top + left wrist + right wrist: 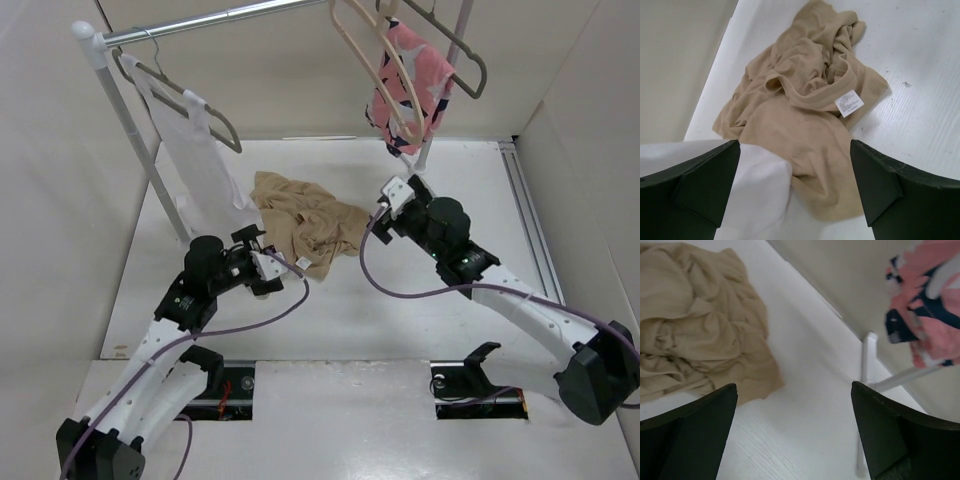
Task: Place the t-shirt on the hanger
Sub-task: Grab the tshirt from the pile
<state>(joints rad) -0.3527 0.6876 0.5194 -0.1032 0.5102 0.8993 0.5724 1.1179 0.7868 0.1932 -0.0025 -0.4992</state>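
The tan t-shirt (305, 228) lies crumpled on the table, its collar and white neck label (848, 103) facing up in the left wrist view (800, 95). The pale beige hanger (366, 68) hangs tilted from the rail at the top right, in front of the pink garment. My left gripper (262, 257) is open and empty at the shirt's near left edge, jaws well above it. My right gripper (403, 190) is open and empty to the right of the shirt, over bare table (794, 390). The shirt's right edge shows in the right wrist view (700, 340).
A white garment (205, 170) hangs on a dark grey hanger (180, 100) at the left, its hem lying beside the shirt (750, 190). A pink patterned garment (412, 85) hangs at the right (925, 315). The rack's post (135, 130) and foot (867, 365) stand close. Walls enclose the table.
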